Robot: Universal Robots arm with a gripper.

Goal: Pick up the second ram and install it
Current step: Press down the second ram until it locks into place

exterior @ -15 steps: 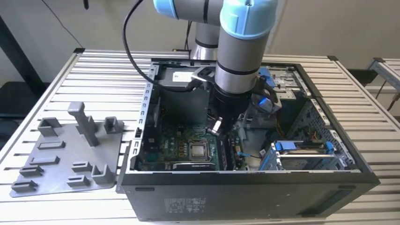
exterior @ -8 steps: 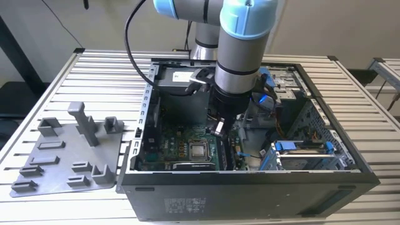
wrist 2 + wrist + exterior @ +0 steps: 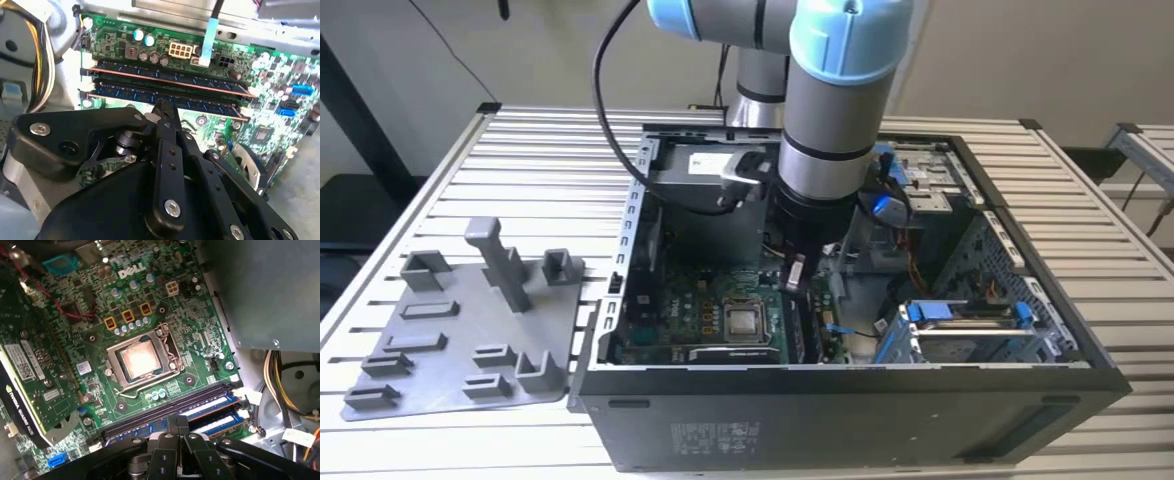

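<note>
The arm (image 3: 834,110) hangs straight down, grey tube and blue joint caps upright, its black pincer (image 3: 162,107) pointing down with fingers drawn close together.

It looks like a robotics lab: an open computer case (image 3: 854,400) lies on a slotted metal table (image 3: 520,150) under a robot arm (image 3: 834,110).
</note>
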